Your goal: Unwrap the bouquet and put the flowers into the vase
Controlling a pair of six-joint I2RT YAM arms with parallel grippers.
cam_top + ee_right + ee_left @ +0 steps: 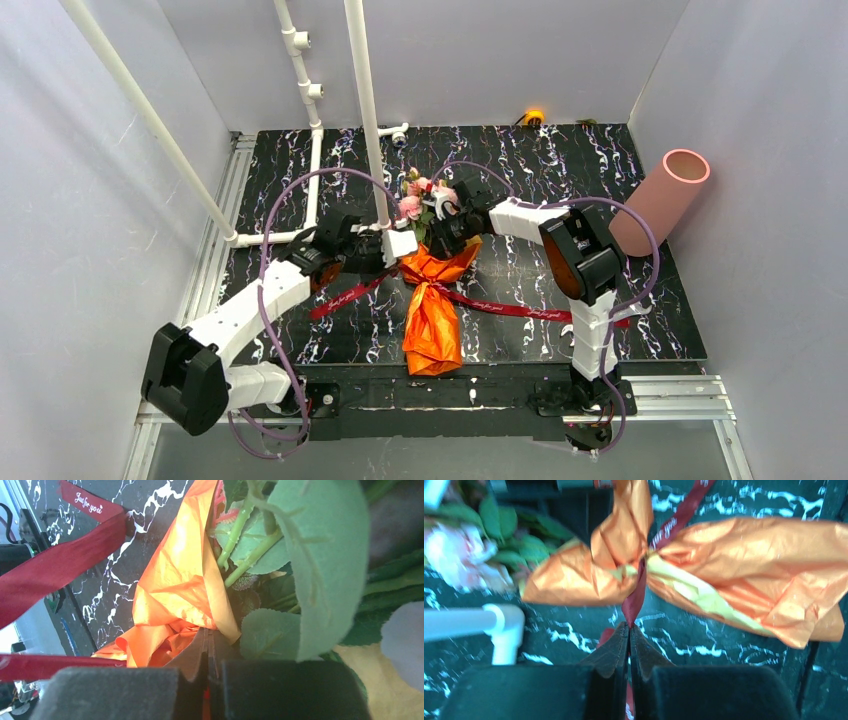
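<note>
The bouquet lies mid-table, its orange wrapping pinched at the waist by a dark red ribbon. Pink flowers stick out of its far end, and their green stems and leaves fill the right wrist view. My left gripper is shut on the ribbon just below the knot, left of the bouquet's waist. My right gripper is shut on an edge of the orange wrapping beside the stems, at the bouquet's upper right. The salmon-pink vase leans at the far right, apart from both arms.
White pipes rise from the back left of the table, and one elbow sits close to my left gripper. Ribbon tails trail left and right across the marbled black table. Grey walls close in on both sides.
</note>
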